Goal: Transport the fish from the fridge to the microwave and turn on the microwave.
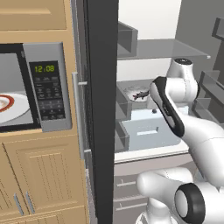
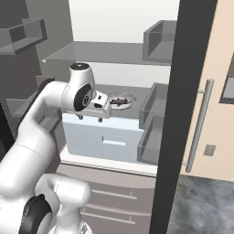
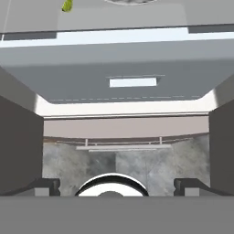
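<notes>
The fridge [image 1: 103, 109] stands open, its dark door edge-on. Inside, a dark fish [image 1: 141, 94] [image 2: 119, 100] lies on a round grey plate [image 2: 130, 97] on the shelf above the pale blue-grey drawer [image 2: 109, 139] [image 3: 132, 68]. My gripper [image 2: 91, 118] [image 3: 116, 185] hangs open just left of and in front of the plate, over the drawer's front, pointing down with nothing between its fingertips [image 3: 45, 185]. The microwave [image 1: 48, 87] sits left of the fridge door, its clock lit green.
A white plate [image 1: 8, 107] shows in the microwave's window area. Grey door bins [image 2: 153, 128] line the fridge door's inside, with a glass shelf [image 2: 105, 52] above. Tan cabinets [image 1: 43, 175] lie under the microwave. A small green item [image 3: 67, 5] sits on the fish's shelf.
</notes>
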